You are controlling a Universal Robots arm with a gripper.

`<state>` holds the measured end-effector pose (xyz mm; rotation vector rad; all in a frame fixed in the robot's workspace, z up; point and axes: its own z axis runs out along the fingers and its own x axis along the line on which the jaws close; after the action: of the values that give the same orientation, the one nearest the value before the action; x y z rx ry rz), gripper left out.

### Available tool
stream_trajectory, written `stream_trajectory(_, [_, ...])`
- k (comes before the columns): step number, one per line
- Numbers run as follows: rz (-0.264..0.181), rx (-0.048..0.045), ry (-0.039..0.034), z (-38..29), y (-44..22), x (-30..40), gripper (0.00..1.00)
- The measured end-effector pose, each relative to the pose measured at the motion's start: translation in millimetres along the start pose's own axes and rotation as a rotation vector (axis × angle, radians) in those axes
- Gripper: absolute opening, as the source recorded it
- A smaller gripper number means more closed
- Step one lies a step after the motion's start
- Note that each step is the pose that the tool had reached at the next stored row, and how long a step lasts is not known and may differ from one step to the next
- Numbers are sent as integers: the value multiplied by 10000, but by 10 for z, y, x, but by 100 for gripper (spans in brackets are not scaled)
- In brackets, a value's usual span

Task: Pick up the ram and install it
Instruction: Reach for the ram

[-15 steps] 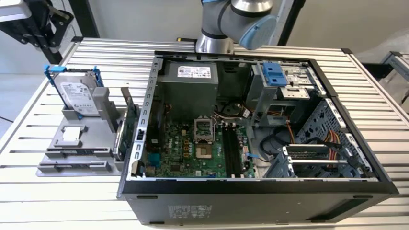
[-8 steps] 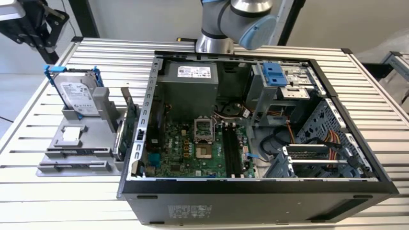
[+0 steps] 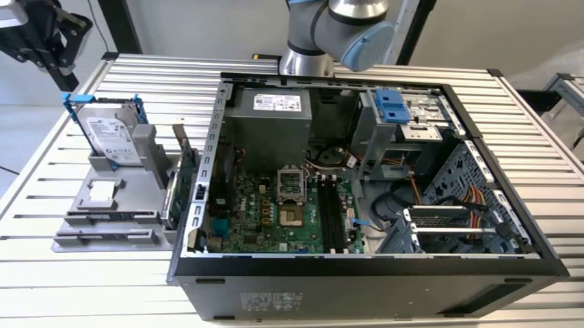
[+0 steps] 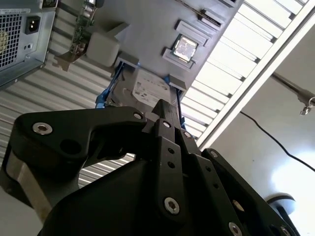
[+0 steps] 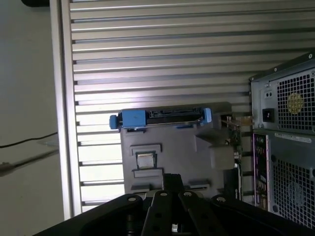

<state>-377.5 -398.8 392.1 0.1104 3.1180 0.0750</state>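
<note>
Black gripper (image 3: 64, 78) hangs at the exterior view's far left, over the back end of the grey holder (image 3: 137, 198). Its tip is just above the hard drive (image 3: 114, 137), which stands tilted in a blue frame. The fingers are together with nothing between them. In the second wrist view the gripper (image 4: 166, 110) tapers to one closed tip, and in the first wrist view the gripper (image 5: 172, 179) looks the same.

The ram (image 3: 114, 217) looks to be the thin dark strip lying on edge in a slot at the holder's front end, well apart from the gripper. Its chips are too small to make out.

The holder sits on the slatted metal table (image 3: 37, 273), just beside the open case (image 3: 365, 294) on the exterior view's left. A green card (image 3: 187, 178) stands upright at the holder's edge next to the case wall. The CPU (image 4: 184, 46) sits in a square pocket between the drive and the slots. The motherboard (image 3: 264, 212) lies flat inside the case.
</note>
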Motion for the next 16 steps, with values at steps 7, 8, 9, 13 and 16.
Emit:
stream_trajectory(7, [0,0,1,-1,-4,56,0])
stream_trajectory(8, [0,0,0,-1,-4,64,0])
stream_trajectory(9, [1,0,0,-1,-5,72,0])
stream_trajectory(13, [1,0,-1,-1,-7,101,0])
stream_trajectory(16, [0,0,0,-2,-8,122,0])
